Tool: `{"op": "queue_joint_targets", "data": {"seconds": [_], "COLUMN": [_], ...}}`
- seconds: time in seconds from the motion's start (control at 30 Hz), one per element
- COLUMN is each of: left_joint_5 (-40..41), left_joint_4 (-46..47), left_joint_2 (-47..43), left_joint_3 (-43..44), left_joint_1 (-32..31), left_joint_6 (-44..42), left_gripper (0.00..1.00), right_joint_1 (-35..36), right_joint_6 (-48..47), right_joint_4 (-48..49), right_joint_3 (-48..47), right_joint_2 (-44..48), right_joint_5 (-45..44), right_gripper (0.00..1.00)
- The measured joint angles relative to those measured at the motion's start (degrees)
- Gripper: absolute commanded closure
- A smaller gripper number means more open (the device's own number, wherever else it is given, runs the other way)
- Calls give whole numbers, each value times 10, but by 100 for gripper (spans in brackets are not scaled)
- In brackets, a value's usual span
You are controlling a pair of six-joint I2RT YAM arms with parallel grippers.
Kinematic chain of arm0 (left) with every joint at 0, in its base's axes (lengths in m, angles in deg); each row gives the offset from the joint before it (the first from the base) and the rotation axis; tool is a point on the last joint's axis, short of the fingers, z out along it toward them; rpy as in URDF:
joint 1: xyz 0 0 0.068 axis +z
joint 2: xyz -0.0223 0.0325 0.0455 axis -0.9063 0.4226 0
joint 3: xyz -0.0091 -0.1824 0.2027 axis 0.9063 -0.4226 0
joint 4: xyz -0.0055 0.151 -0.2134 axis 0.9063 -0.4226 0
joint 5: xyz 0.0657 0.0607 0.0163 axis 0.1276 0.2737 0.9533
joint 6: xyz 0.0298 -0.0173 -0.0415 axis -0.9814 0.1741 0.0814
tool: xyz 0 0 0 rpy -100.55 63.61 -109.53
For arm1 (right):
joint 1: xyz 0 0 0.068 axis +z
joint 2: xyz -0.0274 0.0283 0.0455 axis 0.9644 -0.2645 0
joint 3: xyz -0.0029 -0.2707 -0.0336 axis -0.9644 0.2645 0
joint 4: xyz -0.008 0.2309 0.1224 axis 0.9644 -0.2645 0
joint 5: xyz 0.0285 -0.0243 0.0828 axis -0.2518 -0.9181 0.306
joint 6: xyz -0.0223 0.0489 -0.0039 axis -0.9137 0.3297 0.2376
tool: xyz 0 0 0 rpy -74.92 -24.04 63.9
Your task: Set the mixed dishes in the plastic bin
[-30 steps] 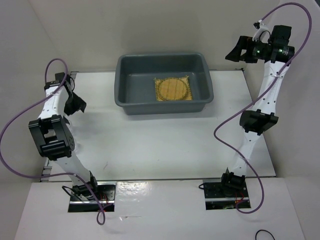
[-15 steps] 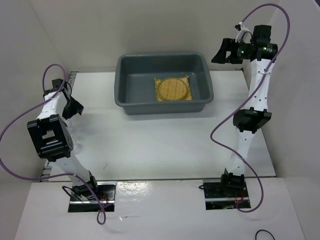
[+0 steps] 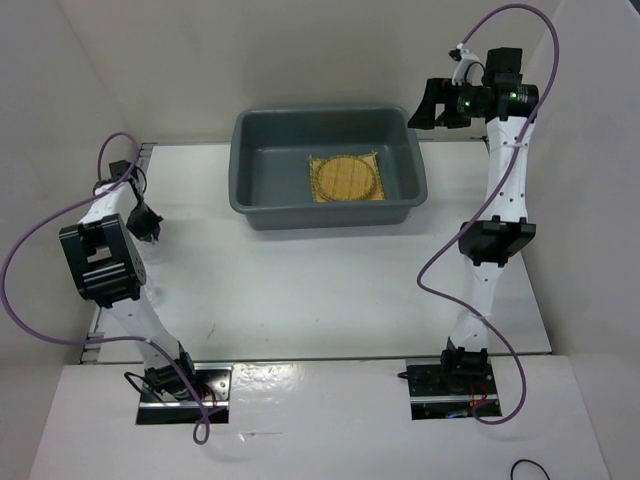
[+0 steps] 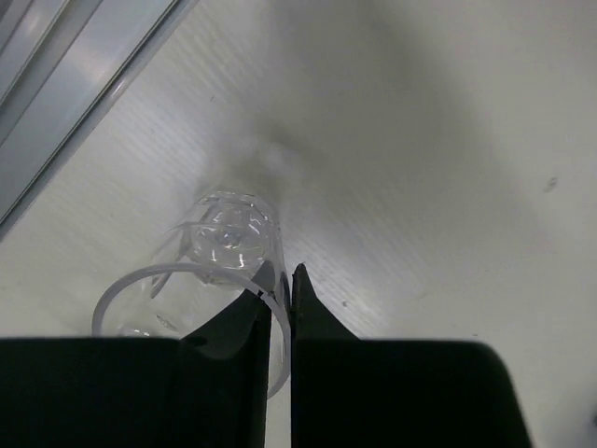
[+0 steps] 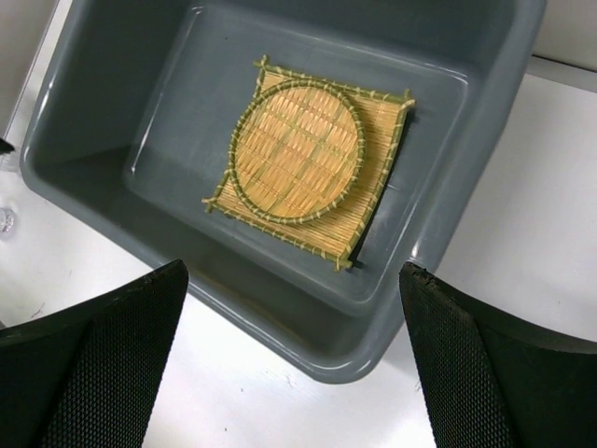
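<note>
The white table [image 3: 300,290] fills most of my overhead view. The plastic bin [image 3: 330,215] sits at its far side, about midway across, long side toward the arm bases.

My right arm [image 3: 505,190] stands tall along the right edge of the table, with its wrist raised near the bin's far right corner. My left arm [image 3: 105,265] is folded low at the left edge, well apart from the bin.

On the bin's floor, toward its right half, the square yellow slatted mat [image 5: 381,140] lies flat. The yellow-tan woven disc [image 5: 297,151] rests on top of it, roughly centred, with the mat's corners showing around it.

The right gripper [image 5: 292,280] hangs above the bin, its fingers spread wide to either side of my wrist view with nothing between them. The left gripper [image 4: 283,289] is down by the metal rail [image 4: 75,103] at the table's left edge. Its jaws are drawn almost together, with the wall of a clear glass cup [image 4: 219,252] pinched in the narrow gap between them.

That cup has its mouth toward my wrist camera and its base toward the table. I cannot tell whether the base touches the surface.
</note>
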Motion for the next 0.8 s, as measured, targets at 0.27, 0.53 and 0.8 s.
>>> {"op": "queue_joint_targets", "data": {"seconds": [0.27, 0.53, 0.8], "left_joint_5": [-83, -261, -304], "left_joint_4": [10, 45, -37], "left_joint_2": [9, 91, 176], "left_joint_3": [150, 538, 631], "left_joint_1": [0, -120, -266], "left_joint_6": [33, 11, -55], "left_gripper": [100, 100, 100], "right_joint_1": [0, -2, -28], "right_joint_6": [-3, -5, -7], "right_joint_4": [0, -2, -2], "right_joint_3": [6, 7, 7], "right_joint_2": [16, 16, 16], "right_joint_5": [-15, -24, -24], "right_gripper": [2, 2, 2]}}
